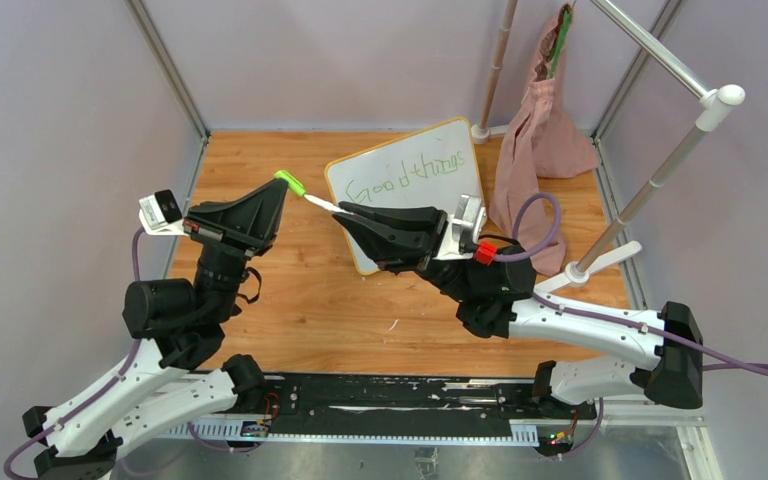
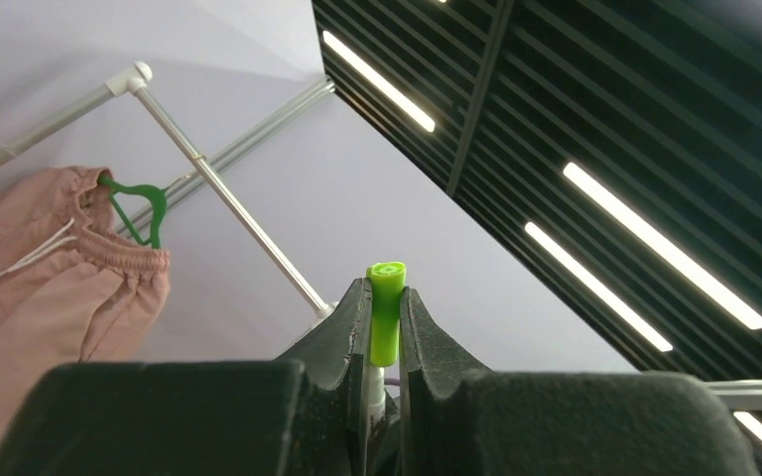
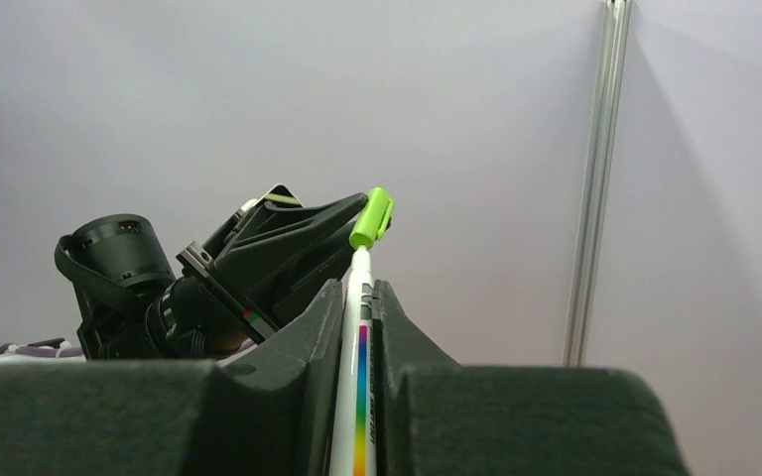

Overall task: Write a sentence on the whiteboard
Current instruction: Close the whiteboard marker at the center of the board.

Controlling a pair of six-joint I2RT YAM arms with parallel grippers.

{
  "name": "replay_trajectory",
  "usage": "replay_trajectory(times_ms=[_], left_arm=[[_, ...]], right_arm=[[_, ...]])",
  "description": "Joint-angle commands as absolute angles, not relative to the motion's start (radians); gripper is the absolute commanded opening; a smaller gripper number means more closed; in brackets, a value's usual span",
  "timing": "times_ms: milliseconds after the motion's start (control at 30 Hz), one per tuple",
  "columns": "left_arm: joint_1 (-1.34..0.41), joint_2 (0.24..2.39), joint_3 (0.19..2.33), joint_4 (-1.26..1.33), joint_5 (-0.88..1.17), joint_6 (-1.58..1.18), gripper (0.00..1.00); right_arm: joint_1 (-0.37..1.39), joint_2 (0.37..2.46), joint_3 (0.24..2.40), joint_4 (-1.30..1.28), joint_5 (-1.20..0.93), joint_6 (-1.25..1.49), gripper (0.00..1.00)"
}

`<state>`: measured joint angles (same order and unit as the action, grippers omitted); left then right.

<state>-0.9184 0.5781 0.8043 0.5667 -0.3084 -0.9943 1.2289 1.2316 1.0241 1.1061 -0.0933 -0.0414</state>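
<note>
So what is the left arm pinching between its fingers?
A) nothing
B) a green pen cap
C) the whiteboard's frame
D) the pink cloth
B: the left gripper is closed on the green cap, which sits at the tip of the marker that the right gripper holds.

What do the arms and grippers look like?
The left arm and right arm have white links, black joints. The left gripper and right gripper are black, wedge-shaped, two-fingered. Purple cables run along each arm; a red ring sits at the right wrist.
</note>
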Motion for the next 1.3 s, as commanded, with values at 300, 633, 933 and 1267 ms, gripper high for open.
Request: replay_trajectory(times_ms=[300,633,933,1267], left_arm=[[-0.923,0.600,0.864,0.400,-0.251,-0.875,0.00],[-0.923,0.611,0.855,0.405,-0.207,-0.971,0.00],[-0.923,0.622,0.848,0.406,-0.186,-1.019,0.00],[-0.923,0.661,0.864,0.407,-0.118,-1.035,0.00]], right_arm=[[1.241,1.222,1.074,1.062,-0.086,-0.071,0.00],[1.241,1.268,1.055,1.168,-0.070,-0.140,0.00],[1.241,1.305,1.076,1.181,-0.094,-0.216,0.00],[1.247,1.321,1.085,1.159,-0.123,-0.245,0.00]])
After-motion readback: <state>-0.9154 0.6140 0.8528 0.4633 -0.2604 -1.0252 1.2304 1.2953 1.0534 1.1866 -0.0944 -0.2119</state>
